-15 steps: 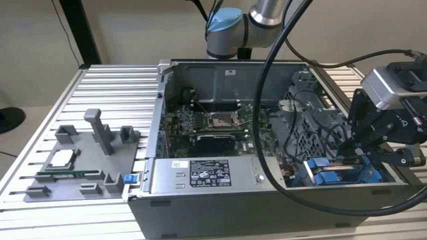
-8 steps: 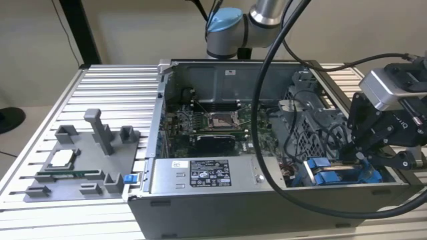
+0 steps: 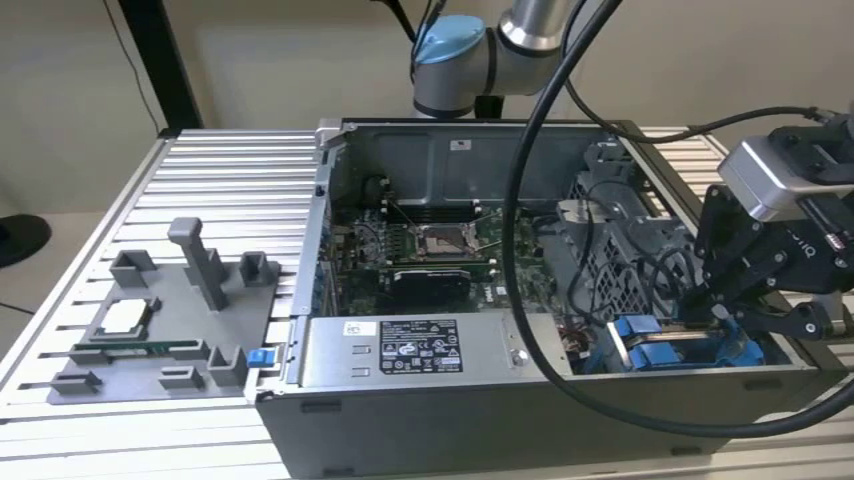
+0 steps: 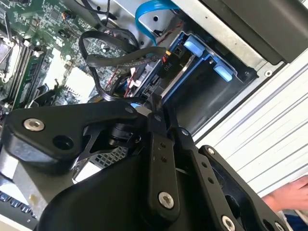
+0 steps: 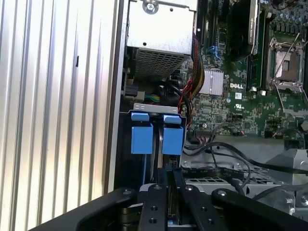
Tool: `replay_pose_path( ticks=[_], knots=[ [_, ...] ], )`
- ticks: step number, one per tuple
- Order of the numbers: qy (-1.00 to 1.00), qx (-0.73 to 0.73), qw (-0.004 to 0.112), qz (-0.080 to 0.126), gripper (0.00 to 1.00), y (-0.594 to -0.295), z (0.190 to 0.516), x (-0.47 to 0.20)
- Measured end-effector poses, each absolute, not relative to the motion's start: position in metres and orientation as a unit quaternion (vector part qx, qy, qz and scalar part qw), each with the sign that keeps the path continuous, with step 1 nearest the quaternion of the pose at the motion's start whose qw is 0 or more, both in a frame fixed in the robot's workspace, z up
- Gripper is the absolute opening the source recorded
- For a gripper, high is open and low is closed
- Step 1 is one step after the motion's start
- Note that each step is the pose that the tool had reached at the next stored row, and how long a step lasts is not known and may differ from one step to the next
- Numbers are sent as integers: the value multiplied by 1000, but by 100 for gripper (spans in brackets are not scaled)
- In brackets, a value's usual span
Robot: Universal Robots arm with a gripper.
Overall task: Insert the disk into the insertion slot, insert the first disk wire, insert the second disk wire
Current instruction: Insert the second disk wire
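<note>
The open computer case point(image 3: 561, 400) lay on its side on the ribbed aluminium table point(image 3: 227, 170), taking up most of the exterior view. Beside it, toward the exterior view's left, sat a grey fixture tray point(image 3: 147, 340) with upright posts. Inside the case, the green motherboard point(image 3: 427, 245) lay flat, and the grey power supply box point(image 3: 400, 350) ran along the near wall.

The arm came down from above at the far side, its black cable looping across the case. The gripper point(image 3: 734, 310) hung at the case's corner on the exterior view's right, right over the insertion slot point(image 3: 667, 345), its blue tabs just beside the fingertips.

In the first wrist view the insertion slot point(image 5: 156, 137) stood against the case wall, next to the table's ribs, its long axis running straight back toward the gripper point(image 5: 168, 180). Between the two blue tabs showed a thin grey slab on edge, the disk point(image 5: 161, 147), lengthwise in the bay. The fingers were pressed close together, nearly touching, at the disk's near end; whether they pinched it I could not tell.

The second wrist view gave the slot point(image 4: 207, 77) from the other side, showing a blue ribbon cable point(image 4: 147, 12) arching above it, black wires point(image 4: 115, 50) coiled beside it, and the gripper point(image 4: 159, 113) reaching into them. A person's hand point(image 4: 288, 195) showed at that picture's edge.
</note>
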State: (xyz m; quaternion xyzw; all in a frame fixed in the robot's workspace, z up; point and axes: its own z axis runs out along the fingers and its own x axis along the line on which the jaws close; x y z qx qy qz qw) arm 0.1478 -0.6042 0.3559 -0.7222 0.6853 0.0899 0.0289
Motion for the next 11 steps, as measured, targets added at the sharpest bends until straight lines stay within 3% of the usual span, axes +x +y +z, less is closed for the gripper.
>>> replay_pose_path(
  ticks=[11],
  knots=[
    [686,-722,28,84,0,-598,353,143]
  ],
)
